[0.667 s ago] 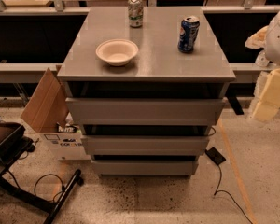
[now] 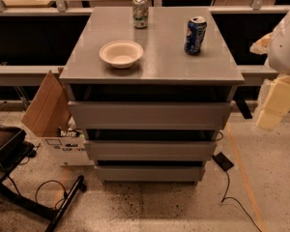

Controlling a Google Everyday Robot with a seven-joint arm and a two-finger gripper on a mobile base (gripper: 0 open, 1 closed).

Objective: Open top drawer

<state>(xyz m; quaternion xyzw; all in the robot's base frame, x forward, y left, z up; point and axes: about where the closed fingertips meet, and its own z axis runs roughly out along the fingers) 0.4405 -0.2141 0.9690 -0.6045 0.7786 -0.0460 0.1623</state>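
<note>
The top drawer (image 2: 150, 115) is the widest grey front of the cabinet, just under the grey cabinet top (image 2: 159, 64), with a dark gap above it. Two narrower grey drawer fronts (image 2: 150, 150) sit below it. My gripper (image 2: 276, 105) is a cream-coloured piece hanging from the white arm (image 2: 287, 42) at the right edge of the camera view. It is to the right of the cabinet, higher than the top drawer, apart from it and holding nothing that I can see.
On the cabinet top stand a white bowl (image 2: 121, 53), a green-and-white can (image 2: 140, 11) and a blue can (image 2: 195, 35). An open cardboard box (image 2: 48, 105) leans at the left. A black chair base (image 2: 19, 178) and cables (image 2: 227, 178) lie on the floor.
</note>
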